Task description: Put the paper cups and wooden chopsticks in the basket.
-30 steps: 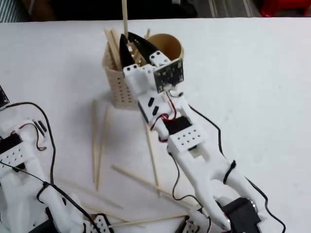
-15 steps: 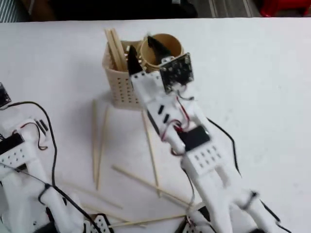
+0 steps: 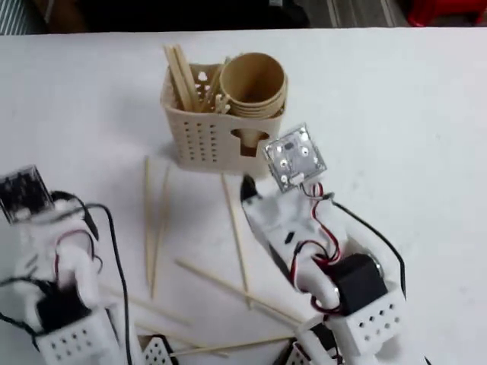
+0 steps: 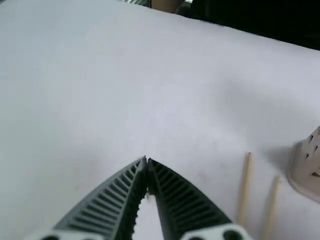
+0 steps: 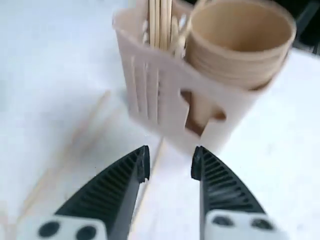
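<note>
High view, working outward from the basket: it stands upright toward 12 o'clock on the table. A nested stack of paper cups fills its 3 o'clock half, and a bundle of wooden chopsticks stands in its 9 o'clock half. The cups look finished; what remains is the loose chopsticks scattered flat toward 6 o'clock. A pair lies side by side at 7 o'clock of the basket, and a single stick runs from the basket's foot straight toward 6. Others lie slanted nearer the table's 6 o'clock edge.

These sticks should handle as light, stiff and thin (and probably inclined to roll, lying flat on a smooth top). A pinch from above near mid-length seems the steadiest hold. A grip closer to one end would make it easier to tip a stick upright into the basket, but it might swing.

The right gripper hangs just at 6 o'clock of the basket, above the single stick's near end, with its jaws apart and nothing between them. The left gripper is over bare table out at 8 o'clock, with its jaws pressed together and empty. The ends of the pair lie near it.
</note>
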You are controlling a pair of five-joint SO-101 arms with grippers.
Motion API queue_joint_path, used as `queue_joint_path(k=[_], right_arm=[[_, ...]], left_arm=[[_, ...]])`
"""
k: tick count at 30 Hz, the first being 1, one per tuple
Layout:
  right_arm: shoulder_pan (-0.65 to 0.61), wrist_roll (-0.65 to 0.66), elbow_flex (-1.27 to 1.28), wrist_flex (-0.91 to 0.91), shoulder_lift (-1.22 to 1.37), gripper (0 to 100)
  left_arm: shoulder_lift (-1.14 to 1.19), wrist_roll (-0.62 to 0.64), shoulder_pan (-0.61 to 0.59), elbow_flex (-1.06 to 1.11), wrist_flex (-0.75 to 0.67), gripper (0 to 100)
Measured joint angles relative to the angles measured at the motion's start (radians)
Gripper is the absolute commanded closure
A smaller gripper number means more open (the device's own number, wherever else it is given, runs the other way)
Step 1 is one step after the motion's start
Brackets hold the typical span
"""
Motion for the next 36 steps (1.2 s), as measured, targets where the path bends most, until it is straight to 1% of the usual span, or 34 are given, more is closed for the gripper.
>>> queue_joint_path(k=[2, 4, 7, 10, 14, 18, 22, 29, 36], right_arm=[[0.0, 0.0, 0.0, 0.075, -0.012, 85.1], [0.0, 0.0, 0.0, 0.141, -0.017, 85.1], [0.0, 0.0, 0.034, 0.21, -0.02, 85.0], [0.0, 0.0, 0.118, 0.216, -0.02, 85.4], [-0.003, 0.0, 0.242, 0.147, -0.02, 85.4], [-0.066, 0.0, 0.315, 0.071, -0.02, 85.4], [-0.137, 0.0, 0.379, -0.02, -0.018, 85.4], [-0.163, -0.063, 0.496, -0.187, -0.018, 85.1], [-0.17, -0.068, 0.509, -0.236, -0.018, 85.1]], left_arm=[[-0.129, 0.0, 0.0, 0.069, 0.011, 98], [-0.207, 0.0, 0.0, 0.106, 0.031, 98], [-0.215, -0.015, 0.0, 0.127, 0.035, 97], [-0.218, -0.101, 0.035, 0.181, 0.035, 97], [-0.224, -0.219, 0.137, 0.288, 0.035, 97], [-0.224, -0.25, 0.206, 0.338, 0.035, 97], [-0.224, -0.253, 0.206, 0.339, 0.043, 97], [-0.226, -0.253, 0.206, 0.339, 0.212, 97], [-0.226, -0.253, 0.206, 0.339, 0.351, 97]])
